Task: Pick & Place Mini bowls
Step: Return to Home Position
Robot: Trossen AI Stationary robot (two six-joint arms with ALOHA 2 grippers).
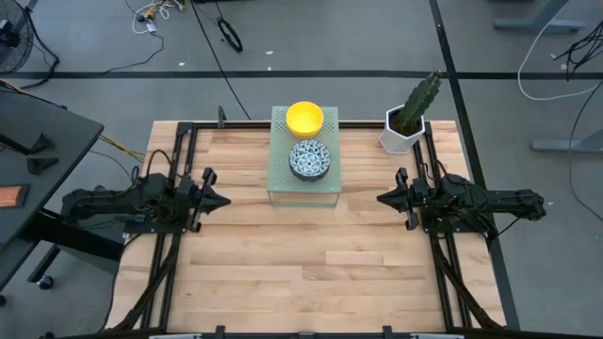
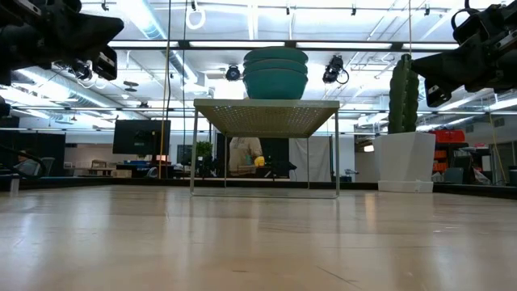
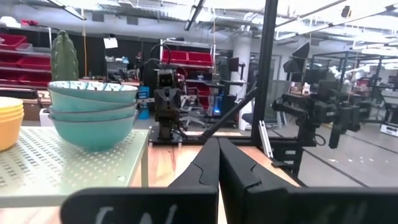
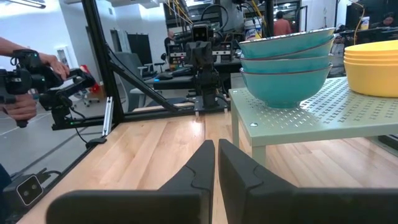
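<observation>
Two stacks of mini bowls stand on their bases on a raised, perforated pale-green stand (image 1: 303, 190) at the table's far middle. The yellow stack (image 1: 304, 118) is at the far end. The blue-patterned stack (image 1: 310, 159) is nearer, and its outsides look teal from the side (image 2: 275, 73) (image 3: 93, 115) (image 4: 289, 62). The yellow stack also shows in the wrist views (image 3: 9, 121) (image 4: 373, 65). My left gripper (image 1: 226, 201) (image 3: 217, 155) hovers shut left of the stand. My right gripper (image 1: 380, 199) (image 4: 216, 155) hovers shut right of it. Both point toward the stand.
A white hexagonal pot with a cactus (image 1: 408, 122) (image 2: 404, 97) stands at the table's far right corner. The stand's thin legs (image 2: 194, 149) leave open space beneath it. Bare wood lies between the grippers and toward the near edge. A person's hands (image 4: 25, 81) show beyond the table.
</observation>
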